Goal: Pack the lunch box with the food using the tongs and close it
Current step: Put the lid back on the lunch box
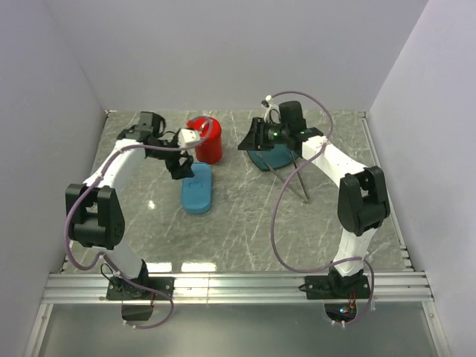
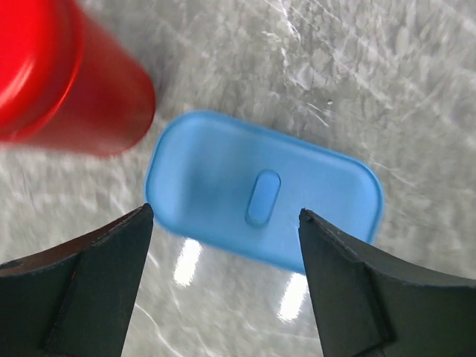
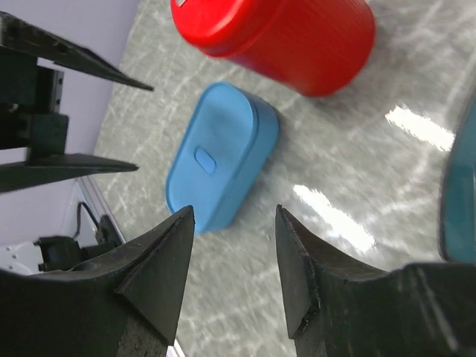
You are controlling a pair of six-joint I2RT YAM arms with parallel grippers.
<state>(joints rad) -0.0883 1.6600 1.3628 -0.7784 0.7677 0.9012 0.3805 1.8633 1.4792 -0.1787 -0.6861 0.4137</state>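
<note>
Both tools stand open and empty, the left tool [image 2: 225, 223] wide over the closed lunch box [image 2: 201, 178], the right tool [image 3: 234, 223] narrower

1. The light-blue lunch box [image 1: 197, 189] lies with its lid on, left of the middle of the worktop [image 1: 245, 223], its length running near to far.
2. A red canister [image 1: 206, 140] stands upright just beyond its far end.
3. The left hand [image 1: 178, 162] hangs above that far end, beside the canister.
4. The right hand [image 1: 255, 140] hovers at the left edge of a dark teal plate [image 1: 277, 158].
5. The slim metal tongs [image 1: 300, 194] lie just near-right of the plate.
</note>
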